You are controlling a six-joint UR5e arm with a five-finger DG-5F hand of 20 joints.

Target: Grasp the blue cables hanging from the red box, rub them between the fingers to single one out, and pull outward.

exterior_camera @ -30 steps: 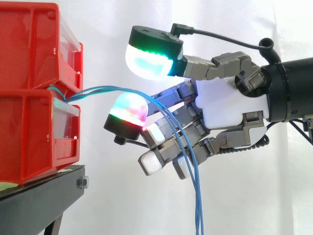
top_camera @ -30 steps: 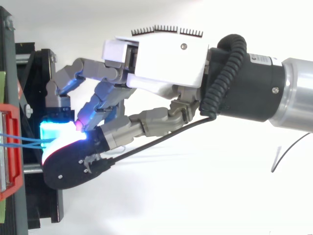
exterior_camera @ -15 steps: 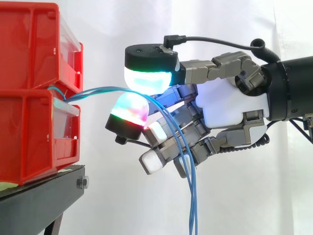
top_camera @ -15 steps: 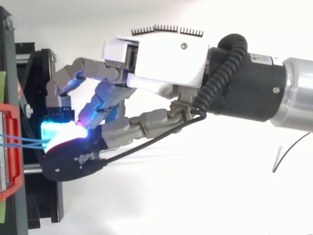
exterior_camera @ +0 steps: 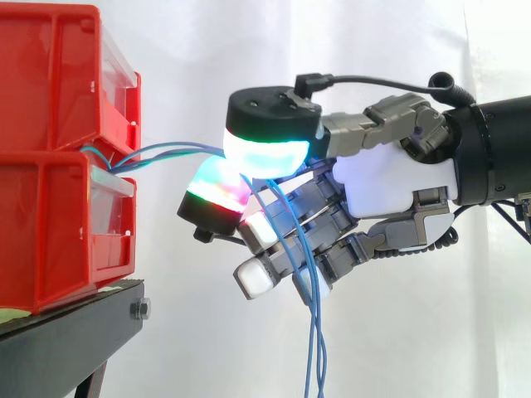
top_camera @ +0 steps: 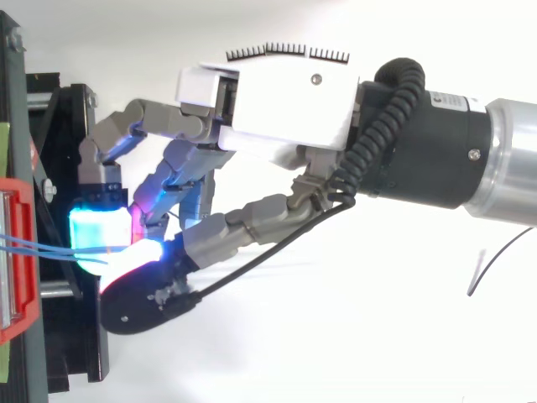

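Two red bins (exterior_camera: 58, 157) are stacked on a black stand (exterior_camera: 66, 340) at the left. Thin blue cables (exterior_camera: 166, 151) come out between the bins and run right into my hand (exterior_camera: 390, 182). There the green-glowing thumb pad (exterior_camera: 270, 149) presses down onto a red-and-cyan glowing fingertip (exterior_camera: 217, 195), and the cables are pinched between the two. Past the pinch the cables drop across the lower curled fingers and hang down (exterior_camera: 314, 348). In the top view the hand (top_camera: 285, 101) reaches left, and the blue cables (top_camera: 42, 245) lead from the red bin (top_camera: 21, 252) to the glowing pads.
A white curtain hangs behind everything. The arm (top_camera: 470, 159) comes in from the right. The black stand's frame (top_camera: 59, 109) lies just below and left of the fingertips, with open air under the hand.
The thumb has come down from well above the fingertip onto it, closing on the cables. The hanging part of the cables has swung a little to the left.
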